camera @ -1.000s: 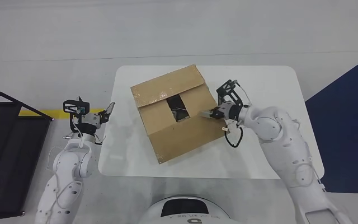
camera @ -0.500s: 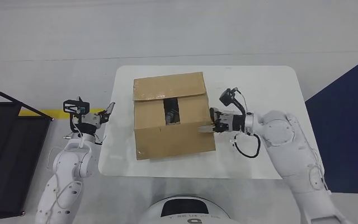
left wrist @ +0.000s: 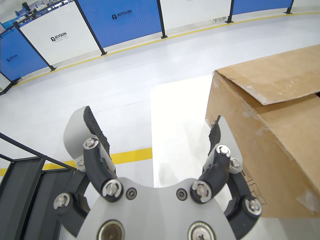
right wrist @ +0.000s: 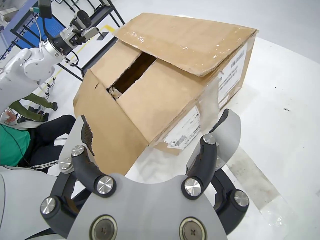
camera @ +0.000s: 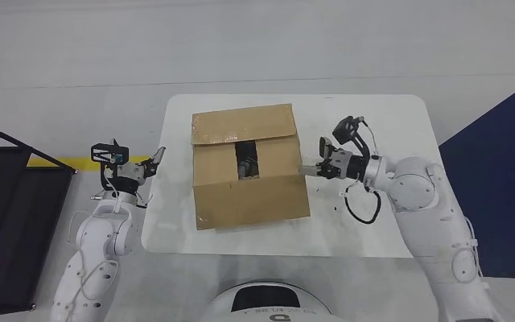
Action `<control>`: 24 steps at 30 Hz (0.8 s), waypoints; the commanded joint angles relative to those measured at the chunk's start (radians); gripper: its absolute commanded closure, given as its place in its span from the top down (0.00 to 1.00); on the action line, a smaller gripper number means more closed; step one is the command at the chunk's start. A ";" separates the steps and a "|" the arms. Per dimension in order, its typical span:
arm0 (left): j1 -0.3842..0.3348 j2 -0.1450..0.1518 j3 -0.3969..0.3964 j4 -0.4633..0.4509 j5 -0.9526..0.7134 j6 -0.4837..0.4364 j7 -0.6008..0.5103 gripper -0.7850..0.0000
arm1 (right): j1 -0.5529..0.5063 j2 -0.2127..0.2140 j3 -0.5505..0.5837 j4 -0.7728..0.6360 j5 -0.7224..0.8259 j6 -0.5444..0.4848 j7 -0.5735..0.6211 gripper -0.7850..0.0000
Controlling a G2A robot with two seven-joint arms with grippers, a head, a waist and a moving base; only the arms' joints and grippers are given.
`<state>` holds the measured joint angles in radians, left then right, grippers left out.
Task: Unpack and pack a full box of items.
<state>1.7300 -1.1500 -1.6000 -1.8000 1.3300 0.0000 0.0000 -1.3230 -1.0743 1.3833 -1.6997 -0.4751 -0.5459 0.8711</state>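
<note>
The cardboard box sits on the white, round-cornered worktop, left of centre, with its sides slightly askew to the worktop edges. From above it is nearly square. The top flaps are brown, creased and bear tape residue; a dark gap stays open between them.

The right tool is released, jaws spread, just beside the box's right side. The left tool is also released, held off the worktop's left edge, well apart from the box.

The floor is pale and glossy with a yellow line. Blue-and-white panels on black posts stand behind.
</note>
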 commanded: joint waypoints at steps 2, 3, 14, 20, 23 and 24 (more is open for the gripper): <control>0.000 0.000 0.000 0.000 0.000 0.000 0.000 1.00 | 0.071 -0.009 -0.071 0.041 -0.068 0.063 -0.012 1.00; 0.000 0.000 0.000 0.000 0.000 0.000 0.000 1.00 | 0.090 -0.012 -0.090 0.054 -0.077 0.069 -0.016 1.00; 0.000 0.000 0.000 0.000 0.000 0.000 0.000 1.00 | 0.235 -0.037 -0.235 0.148 -0.288 0.270 -0.044 1.00; 0.000 0.000 0.000 0.000 0.000 0.000 0.000 1.00 | 0.282 -0.049 -0.282 0.173 -0.345 0.360 -0.032 1.00; 0.000 0.000 0.000 0.000 0.000 0.000 0.000 1.00 | 0.299 -0.055 -0.304 0.172 -0.388 0.422 -0.024 1.00; 0.000 0.000 0.000 0.000 0.000 0.000 0.000 1.00 | 0.305 -0.057 -0.311 0.172 -0.399 0.439 -0.020 1.00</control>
<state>1.7300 -1.1500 -1.6000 -1.8000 1.3300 0.0000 0.0000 -1.0233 -1.1298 1.0786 -1.5271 -0.8636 -0.1260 0.8477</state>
